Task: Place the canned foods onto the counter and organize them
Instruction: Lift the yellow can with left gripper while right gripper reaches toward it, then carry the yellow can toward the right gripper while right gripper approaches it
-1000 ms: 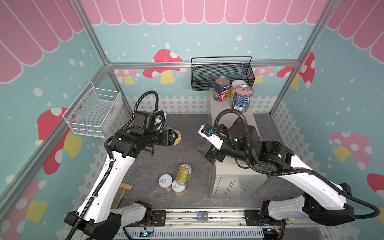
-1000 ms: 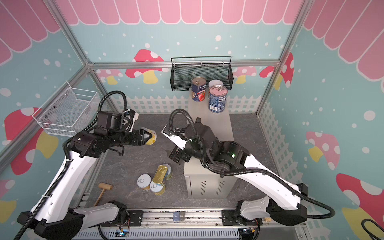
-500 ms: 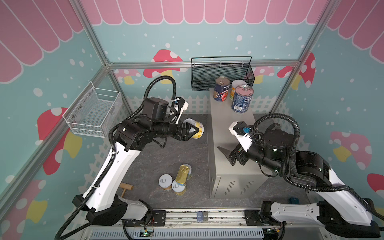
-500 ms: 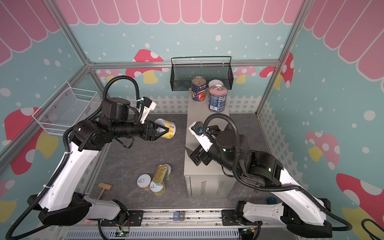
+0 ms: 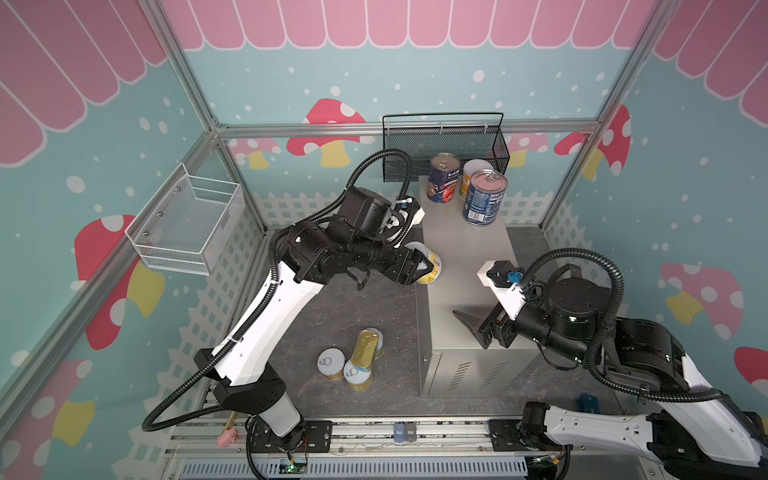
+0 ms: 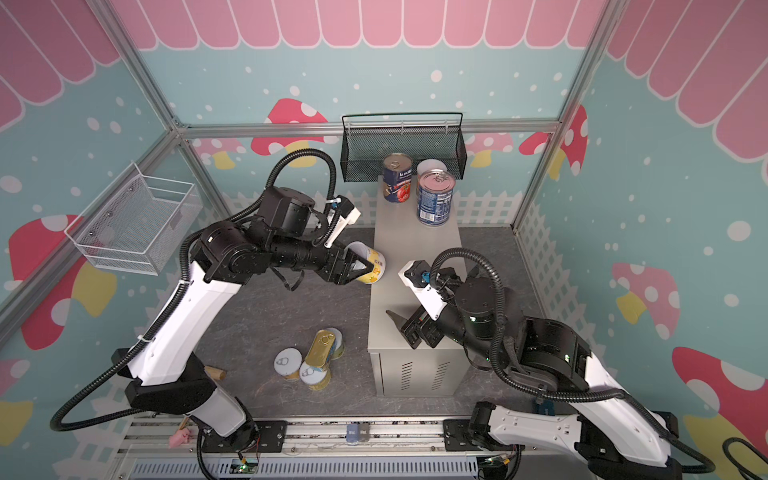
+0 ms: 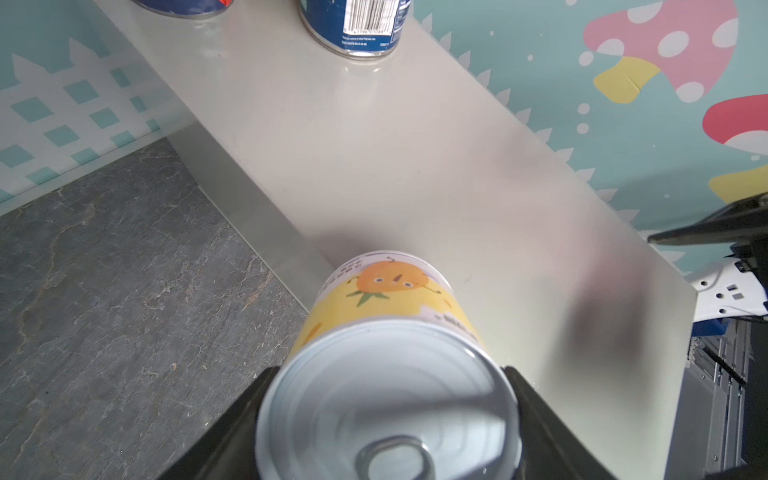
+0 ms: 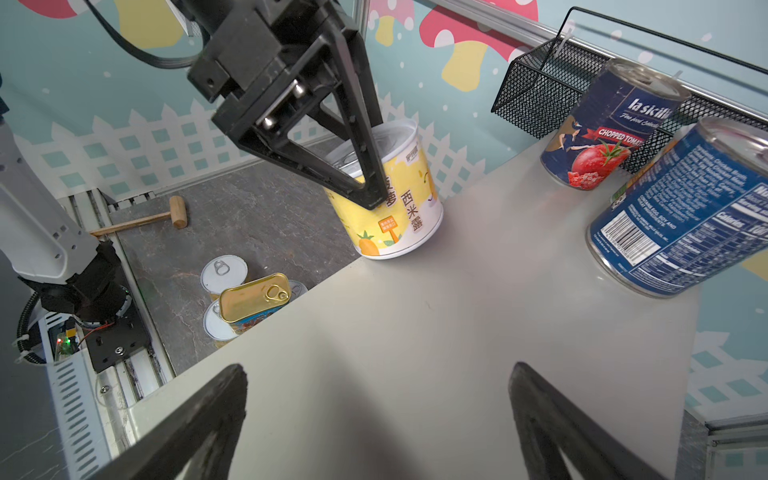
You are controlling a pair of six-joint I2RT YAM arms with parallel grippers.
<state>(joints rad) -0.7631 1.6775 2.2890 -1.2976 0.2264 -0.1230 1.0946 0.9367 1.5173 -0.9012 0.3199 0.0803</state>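
Teal walls (image 5: 291, 83), dotted with mushrooms and topped by pink scallops, are enclosing a dark stone-patterned floor (image 5: 374, 299). On the floor's right half the counter (image 5: 465, 257) is standing, a tall beige-grey cabinet running back to the rear wall. A white wire basket (image 5: 187, 224) is hanging on the left wall. A black mesh basket (image 5: 440, 145) is hanging on the rear wall just behind the counter's far end.

The left gripper (image 5: 424, 269) is pinching a yellow can (image 5: 435, 262) between its jaws and holding it tilted at the counter's left edge. Whether the can's base is touching the top cannot be told. The right gripper (image 8: 376, 370) is hovering over the counter's near end with its jaws spread wide apart.

On the far end three tins are standing upright, close together: a tomato can (image 5: 444, 178), a blue can (image 5: 484, 199) with a barcode, and behind and between them a white-lidded can (image 5: 473, 168).

Left of the counter, a gold tin (image 5: 365, 347) is lying across a cluster of three floor cans (image 5: 331, 363) with yellow labels. A wooden mallet (image 8: 176, 212) is lying on the floor near the left arm's base.
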